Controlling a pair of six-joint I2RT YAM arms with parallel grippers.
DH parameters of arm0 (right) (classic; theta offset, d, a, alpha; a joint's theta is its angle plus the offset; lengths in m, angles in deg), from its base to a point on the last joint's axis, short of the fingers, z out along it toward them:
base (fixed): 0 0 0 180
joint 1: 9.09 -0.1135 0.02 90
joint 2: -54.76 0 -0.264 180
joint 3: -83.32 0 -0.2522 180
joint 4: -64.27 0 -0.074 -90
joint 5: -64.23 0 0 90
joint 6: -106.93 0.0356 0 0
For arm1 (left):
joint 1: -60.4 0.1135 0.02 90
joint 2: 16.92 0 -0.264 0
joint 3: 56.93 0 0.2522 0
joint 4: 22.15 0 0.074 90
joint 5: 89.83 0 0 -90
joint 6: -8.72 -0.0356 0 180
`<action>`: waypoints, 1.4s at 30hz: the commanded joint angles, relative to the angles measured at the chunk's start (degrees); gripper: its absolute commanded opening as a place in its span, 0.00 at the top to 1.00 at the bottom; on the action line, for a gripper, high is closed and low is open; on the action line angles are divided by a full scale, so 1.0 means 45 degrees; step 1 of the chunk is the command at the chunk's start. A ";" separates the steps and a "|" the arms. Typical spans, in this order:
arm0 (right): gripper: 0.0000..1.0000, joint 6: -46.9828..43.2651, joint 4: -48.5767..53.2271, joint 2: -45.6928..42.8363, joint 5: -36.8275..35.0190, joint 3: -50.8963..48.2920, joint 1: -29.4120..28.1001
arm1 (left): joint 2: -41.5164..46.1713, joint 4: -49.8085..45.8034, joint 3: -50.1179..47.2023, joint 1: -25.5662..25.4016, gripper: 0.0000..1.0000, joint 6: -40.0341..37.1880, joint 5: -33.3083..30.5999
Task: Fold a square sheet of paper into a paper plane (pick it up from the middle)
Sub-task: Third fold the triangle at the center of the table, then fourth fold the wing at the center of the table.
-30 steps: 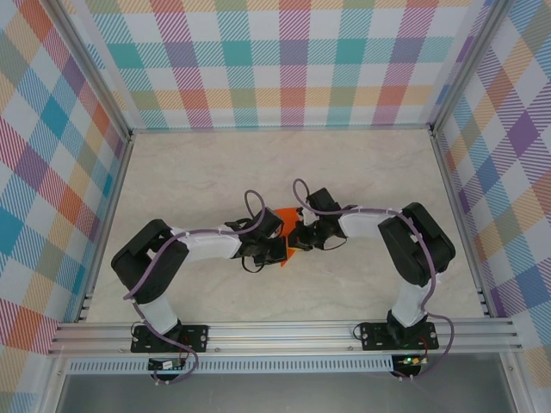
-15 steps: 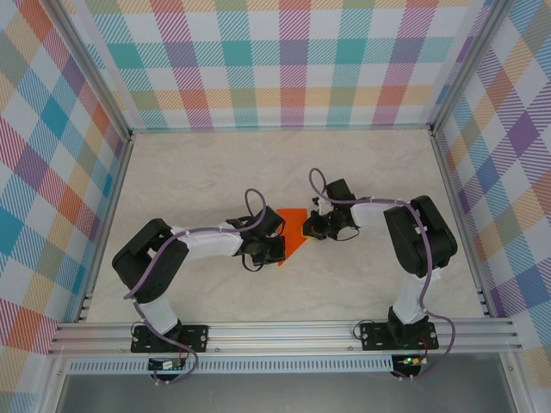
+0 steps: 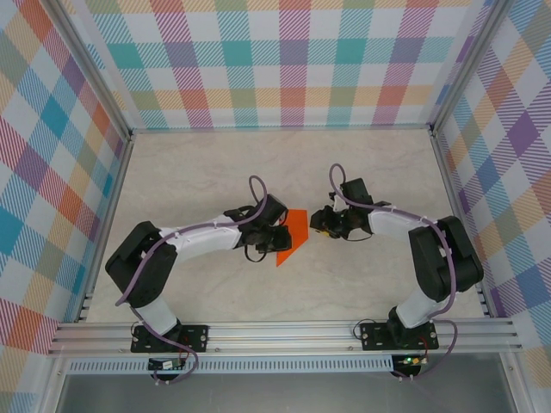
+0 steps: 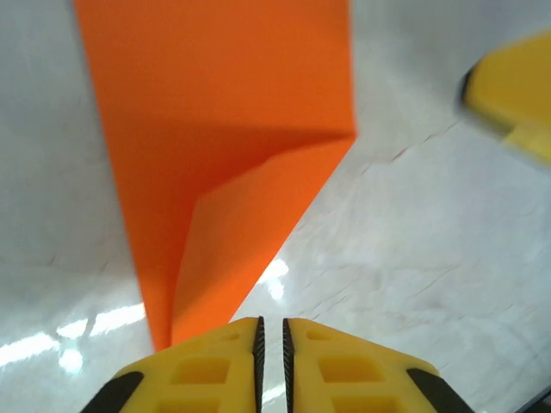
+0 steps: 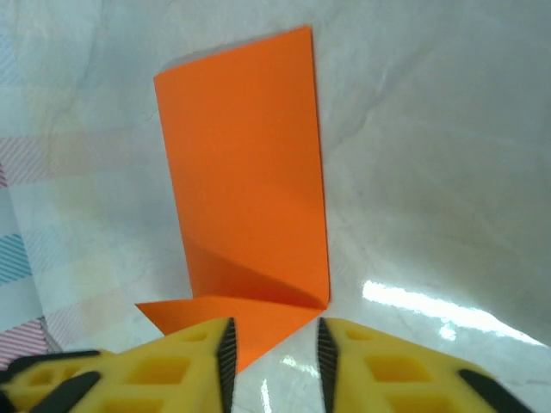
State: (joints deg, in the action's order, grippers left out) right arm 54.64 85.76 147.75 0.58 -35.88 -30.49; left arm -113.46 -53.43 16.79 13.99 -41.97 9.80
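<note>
On table (image 3: 215, 172) centre: paper (image 3: 293, 234), orange, folded, lying flat, 1 corner flap turned over. Left gripper (image 4: 271, 331) at paper's narrow tip, jaws almost together with thin slit, nothing in slit. Right gripper (image 5: 274, 344) jaws narrowly apart, gripping nothing, paper's near corner below gap.

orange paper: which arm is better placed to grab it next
left, probably: the left gripper sits right at the edge of the orange paper, while the right gripper stands apart from it
</note>
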 commanded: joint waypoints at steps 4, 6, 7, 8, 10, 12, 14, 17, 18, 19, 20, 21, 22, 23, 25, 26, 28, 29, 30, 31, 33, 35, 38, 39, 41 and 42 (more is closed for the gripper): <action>0.57 0.1513 -0.0609 0.0094 0.1039 -0.0449 -0.0042 | -0.0984 -0.0668 0.1072 -0.0072 0.89 0.0012 -0.1732; 0.57 0.1597 -0.0662 0.0245 0.1079 -0.0417 -0.0074 | -0.1388 -0.0776 0.1265 -0.0069 0.93 0.0089 -0.2007; 0.57 0.1618 -0.0637 0.0361 0.1090 -0.0377 -0.0114 | -0.1592 -0.0884 0.1383 -0.0073 0.94 0.0092 -0.2143; 0.57 0.1634 -0.0621 0.0474 0.1129 -0.0347 -0.0140 | -0.1741 -0.0995 0.1466 -0.0076 0.95 0.0105 -0.2274; 0.57 0.1658 -0.0604 0.0708 0.1137 -0.0261 -0.0220 | -0.2042 -0.1198 0.1610 -0.0066 0.97 0.0161 -0.2633; 0.58 0.1696 -0.0589 0.0883 0.1160 -0.0217 -0.0298 | -0.2279 -0.1439 0.1712 -0.0063 0.99 0.0190 -0.2889; 0.58 0.1719 -0.0588 0.1017 0.1178 -0.0157 -0.0383 | -0.2499 -0.1626 0.1772 -0.0071 0.99 0.0190 -0.2971; 0.60 0.1711 -0.0594 0.1196 0.1239 -0.0046 -0.0510 | -0.2679 -0.1784 0.1700 -0.0070 1.00 0.0275 -0.2980; 0.61 0.1698 -0.0592 0.1243 0.1264 -0.0016 -0.0557 | -0.2707 -0.1809 0.1679 -0.0062 1.00 0.0302 -0.2989; 0.62 0.1697 -0.0602 0.1273 0.1254 0.0030 -0.0599 | -0.2722 -0.1828 0.1646 -0.0068 1.00 0.0324 -0.2971; 0.63 0.1697 -0.0591 0.1321 0.1269 0.0053 -0.0623 | -0.2728 -0.1829 0.1626 -0.0060 1.00 0.0327 -0.2966; 0.64 0.1697 -0.0601 0.1366 0.1293 0.0101 -0.0637 | -0.2702 -0.1825 0.1583 -0.0062 1.00 0.0336 -0.2965; 0.65 0.1697 -0.0582 0.1416 0.1275 0.0149 -0.0676 | -0.2699 -0.1811 0.1554 -0.0070 1.00 0.0354 -0.2961; 0.65 0.1716 -0.0581 0.1466 0.1274 0.0198 -0.0691 | -0.2687 -0.1810 0.1538 -0.0073 1.00 0.0348 -0.2971; 0.66 0.1697 -0.0579 0.1540 0.1286 0.0269 -0.0740 | -0.2689 -0.1829 0.1518 -0.0064 1.00 0.0350 -0.2989; 0.66 0.1697 -0.0583 0.1590 0.1274 0.0305 -0.0749 | -0.2699 -0.1839 0.1518 -0.0066 1.00 0.0357 -0.2982; 0.67 0.1697 -0.0586 0.1686 0.1310 0.0398 -0.0781 | -0.2689 -0.1849 0.1518 -0.0058 1.00 0.0366 -0.2985; 0.68 0.1697 -0.0604 0.1737 0.1308 0.0438 -0.0788 | -0.2689 -0.1849 0.1518 -0.0067 1.00 0.0349 -0.2984; 0.68 0.1702 -0.0624 0.1765 0.1322 0.0463 -0.0799 | -0.2694 -0.1849 0.1518 -0.0058 1.00 0.0352 -0.2989; 0.69 0.1715 -0.0672 0.1795 0.1351 0.0487 -0.0809 | -0.2670 -0.1849 0.1489 -0.0064 1.00 0.0366 -0.2990; 0.69 0.1717 -0.0719 0.1888 0.1420 0.0568 -0.0820 | -0.2645 -0.1849 0.1484 -0.0076 1.00 0.0353 -0.2980; 0.71 0.1747 -0.0785 0.1986 0.1539 0.0619 -0.0858 | -0.2651 -0.1849 0.1479 -0.0074 1.00 0.0348 -0.2986; 0.72 0.1809 -0.0895 0.2124 0.1740 0.0678 -0.0886 | -0.2592 -0.1854 0.1460 -0.0072 1.00 0.0385 -0.2980; 0.72 0.1842 -0.0916 0.2155 0.1802 0.0702 -0.0887 | -0.2572 -0.1849 0.1460 -0.0061 1.00 0.0380 -0.3004; 0.72 0.1908 -0.0954 0.2172 0.1819 0.0678 -0.0910 | -0.2534 -0.1869 0.1457 -0.0062 1.00 0.0361 -0.3031; 0.72 0.1917 -0.0896 0.2190 0.1794 0.0688 -0.0911 | -0.2523 -0.1869 0.1460 -0.0047 1.00 0.0353 -0.3032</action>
State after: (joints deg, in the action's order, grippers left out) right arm 62.69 82.55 156.89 6.94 -33.82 -33.97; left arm -124.54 -58.68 23.57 13.96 -40.59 -2.35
